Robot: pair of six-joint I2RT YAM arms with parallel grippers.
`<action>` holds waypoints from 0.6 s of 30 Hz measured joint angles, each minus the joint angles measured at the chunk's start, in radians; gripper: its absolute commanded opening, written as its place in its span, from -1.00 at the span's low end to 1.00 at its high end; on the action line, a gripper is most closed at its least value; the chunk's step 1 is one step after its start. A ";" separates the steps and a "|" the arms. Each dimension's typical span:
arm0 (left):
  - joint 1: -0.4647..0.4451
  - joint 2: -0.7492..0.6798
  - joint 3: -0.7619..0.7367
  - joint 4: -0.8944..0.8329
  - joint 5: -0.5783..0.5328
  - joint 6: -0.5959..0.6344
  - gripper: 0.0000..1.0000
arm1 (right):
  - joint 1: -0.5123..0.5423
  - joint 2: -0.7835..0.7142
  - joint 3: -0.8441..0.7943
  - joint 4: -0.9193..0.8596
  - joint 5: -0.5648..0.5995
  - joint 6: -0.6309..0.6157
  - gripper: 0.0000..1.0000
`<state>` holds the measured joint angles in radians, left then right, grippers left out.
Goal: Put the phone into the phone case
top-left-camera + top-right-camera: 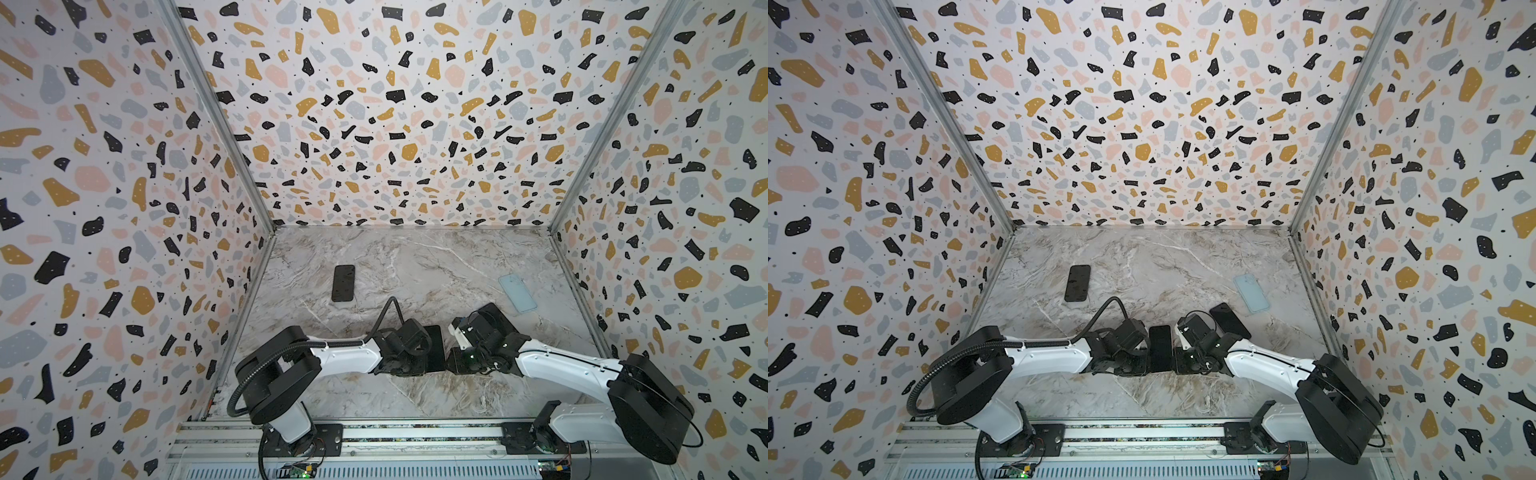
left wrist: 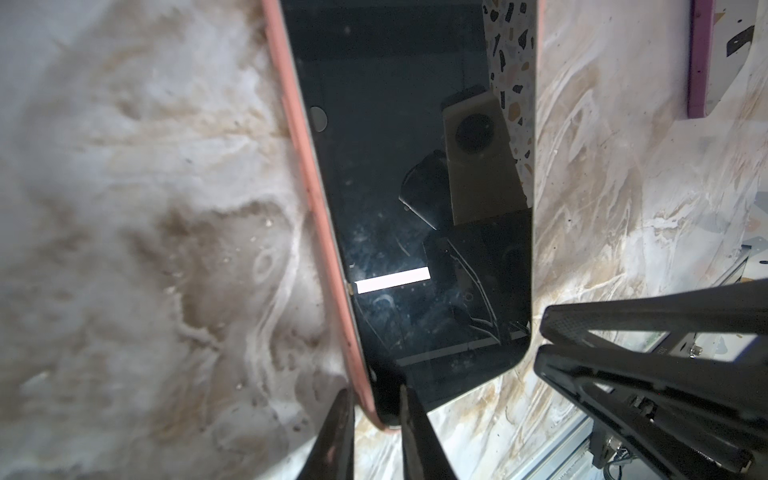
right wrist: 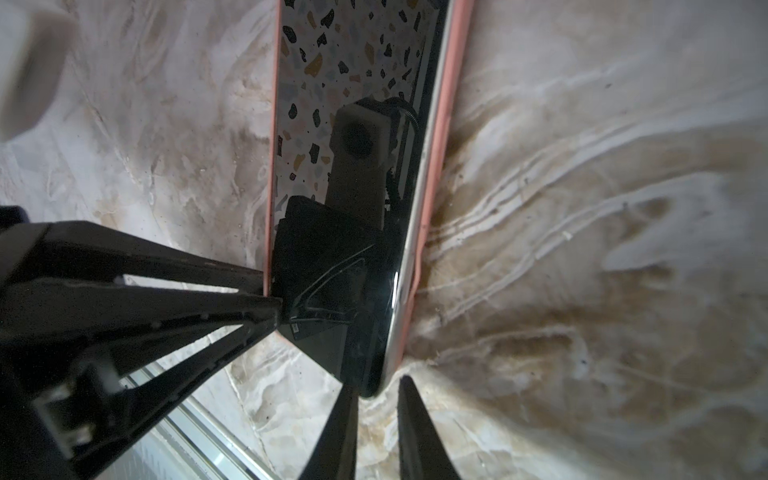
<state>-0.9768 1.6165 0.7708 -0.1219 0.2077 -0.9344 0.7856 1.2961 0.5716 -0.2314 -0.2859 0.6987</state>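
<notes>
The phone [image 2: 395, 208] lies screen up in the pink phone case [image 2: 309, 187], at the near middle of the marble surface [image 1: 415, 257] between both arms. On the right arm's side its silver edge shows along the case wall. The left gripper [image 2: 375, 390] has its jaws narrowly parted at the case's near corner. The right gripper [image 3: 376, 384] holds narrowly parted jaws at the other near corner; whether they press it cannot be told. A second black phone [image 1: 343, 283] lies far left and a pale blue case [image 1: 517, 293] far right.
</notes>
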 measured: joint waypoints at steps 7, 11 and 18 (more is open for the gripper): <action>0.000 0.000 0.000 0.002 0.000 0.000 -0.58 | 0.007 0.021 0.000 0.021 -0.018 0.004 -0.65; 0.000 0.001 0.000 0.003 0.001 0.000 -0.58 | 0.008 0.032 0.000 0.024 -0.021 0.011 -0.69; -0.002 0.003 0.000 0.017 0.005 -0.007 -0.45 | 0.005 0.038 -0.004 0.035 -0.031 0.019 -0.73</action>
<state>-0.9787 1.6199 0.7708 -0.1051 0.2123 -0.9413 0.7910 1.3338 0.5678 -0.1959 -0.3164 0.7181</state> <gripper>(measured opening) 0.246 0.140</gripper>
